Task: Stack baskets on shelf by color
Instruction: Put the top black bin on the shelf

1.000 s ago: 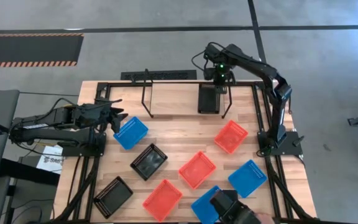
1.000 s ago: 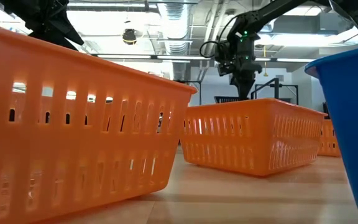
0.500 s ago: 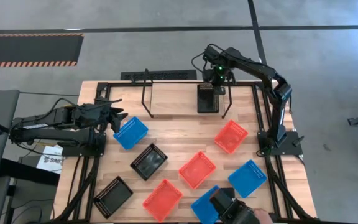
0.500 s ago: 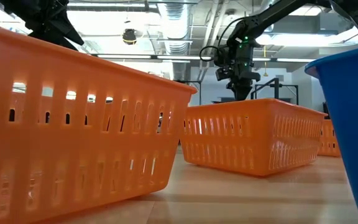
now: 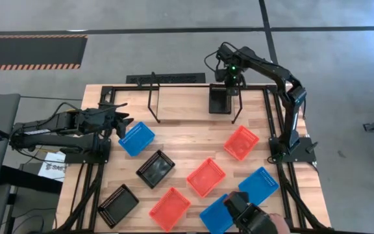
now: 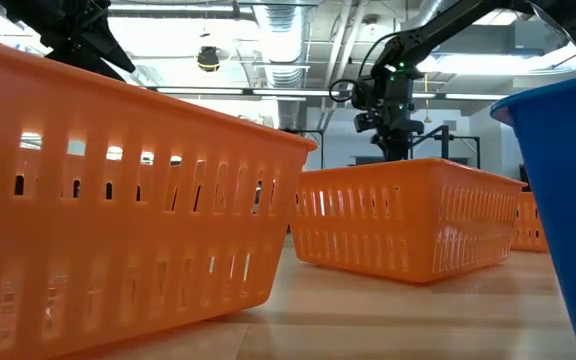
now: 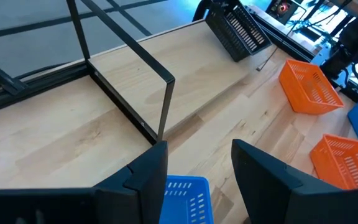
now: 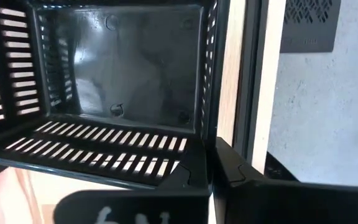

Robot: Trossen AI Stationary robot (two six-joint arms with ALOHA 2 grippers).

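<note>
Right gripper [image 5: 229, 83] sits upper centre of the high view, over the right end of the shelf [image 5: 187, 104]. Its fingers are clamped on the rim of a black basket [image 5: 219, 101] resting on the board beside the right end loop. In the right wrist view the fingers [image 8: 194, 177] pinch the right-hand wall of that basket [image 8: 114, 74]; the fingertips themselves show on either side of the wall. In the low view the same gripper [image 6: 390, 125] shows upper centre, its lower part cut off behind an orange basket [image 6: 408, 215].

Left gripper [image 5: 119, 122] hangs at the left of the high view, just beside a blue basket [image 5: 136, 138], not touching. Its fingers [image 7: 145, 177] stand apart, holding nothing; part of the blue basket [image 7: 185, 199] shows at the bottom of the left wrist view.

Rest on the table [image 5: 174, 153]: black baskets mid-left [image 5: 155, 168] and lower left [image 5: 117, 205]; orange ones right of centre [image 5: 241, 142], centre [image 5: 206, 177] and lower centre [image 5: 169, 208]; blue lower right [image 5: 258, 186]. Another blue basket [image 5: 214, 214] at the bottom edge is partly covered by a dark camera [image 5: 249, 218].

The low view is mostly blocked by a near orange basket [image 6: 118, 190] and a blue wall [image 6: 563, 200] at right.

The shelf board between its end loops is bare left of the black basket. Table strip along the right edge is narrow.
</note>
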